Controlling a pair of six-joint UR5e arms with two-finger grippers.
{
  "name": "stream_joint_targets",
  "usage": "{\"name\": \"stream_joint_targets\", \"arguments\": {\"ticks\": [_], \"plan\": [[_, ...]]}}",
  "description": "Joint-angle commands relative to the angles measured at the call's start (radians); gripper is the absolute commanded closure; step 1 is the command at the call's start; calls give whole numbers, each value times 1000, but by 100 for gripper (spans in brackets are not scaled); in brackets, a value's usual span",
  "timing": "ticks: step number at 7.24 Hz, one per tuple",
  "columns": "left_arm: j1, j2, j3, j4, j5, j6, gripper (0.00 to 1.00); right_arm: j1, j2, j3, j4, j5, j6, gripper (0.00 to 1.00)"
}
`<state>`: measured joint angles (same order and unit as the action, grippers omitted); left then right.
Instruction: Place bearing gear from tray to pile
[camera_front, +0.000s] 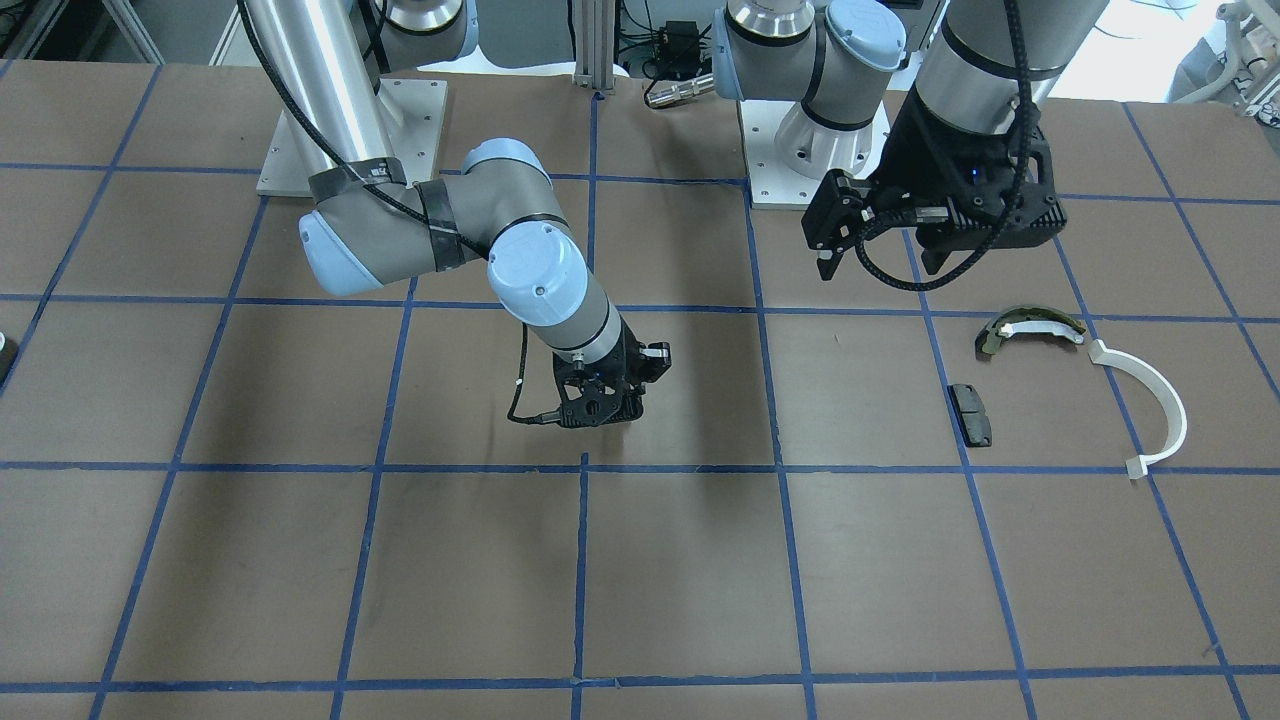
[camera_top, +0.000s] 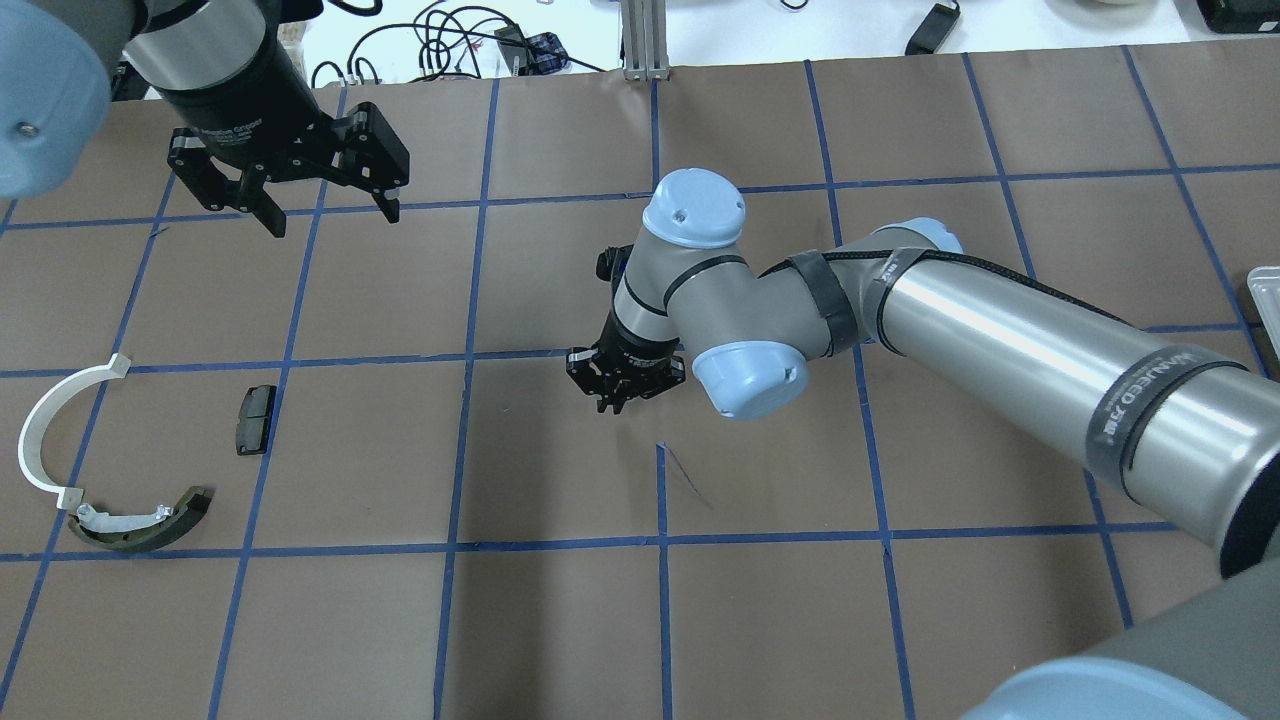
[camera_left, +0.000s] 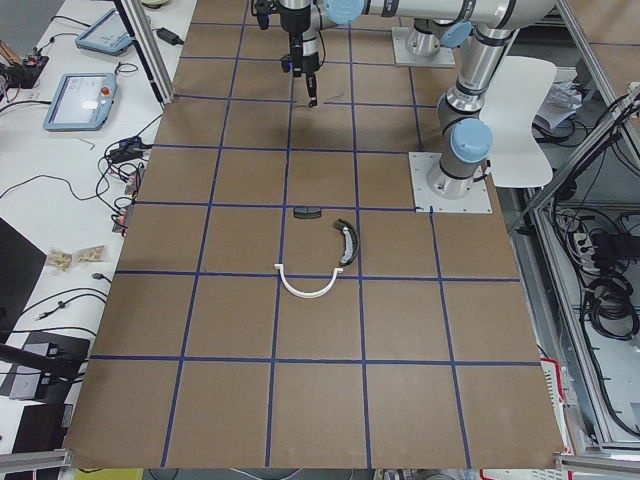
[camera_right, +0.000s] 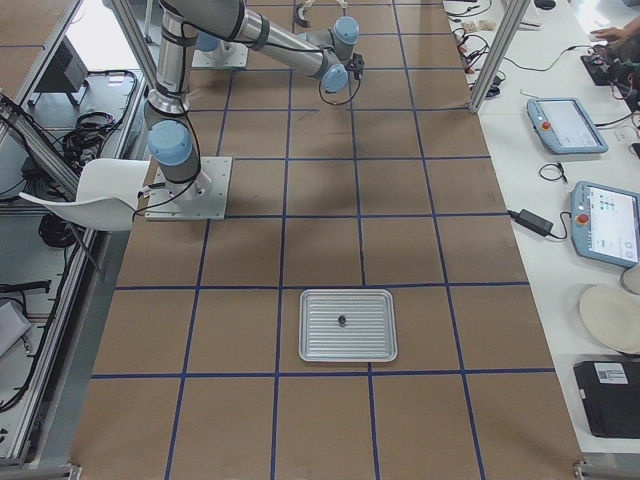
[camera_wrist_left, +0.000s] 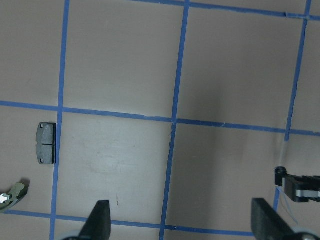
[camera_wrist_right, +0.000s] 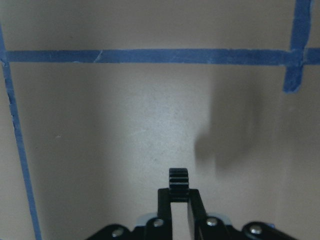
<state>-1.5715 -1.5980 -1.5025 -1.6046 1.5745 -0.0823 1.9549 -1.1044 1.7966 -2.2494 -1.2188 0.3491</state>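
My right gripper (camera_top: 615, 405) is near the table's middle, low over the paper, shut on a small black toothed bearing gear (camera_wrist_right: 178, 181) that shows between its fingertips in the right wrist view. The pile lies far to my left: a white curved arc (camera_top: 50, 430), an olive-dark brake shoe (camera_top: 140, 525) and a small black pad (camera_top: 255, 418). My left gripper (camera_top: 330, 215) hangs open and empty above the table, to the right of the pile. The ribbed metal tray (camera_right: 348, 348) lies at the right end of the table.
A small dark part (camera_right: 341, 320) lies in the tray. The table is brown paper with a blue tape grid. Both arm bases (camera_front: 815, 150) stand at the robot's edge. Tablets and cables lie on the side bench (camera_right: 570, 125).
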Motion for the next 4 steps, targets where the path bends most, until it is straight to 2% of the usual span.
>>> {"name": "stream_joint_targets", "arguments": {"ticks": [1,2,4], "plan": [[-5,-16,-2,50,7,30,0,4,-1,15,-16,1,11,13],[-4,-22,-11,203,5,32,0,1,-15,9,-15,-10,14,0],[-4,-11,-10,123,12,32,0,-98,-110,7,19,-37,-10,0]]}}
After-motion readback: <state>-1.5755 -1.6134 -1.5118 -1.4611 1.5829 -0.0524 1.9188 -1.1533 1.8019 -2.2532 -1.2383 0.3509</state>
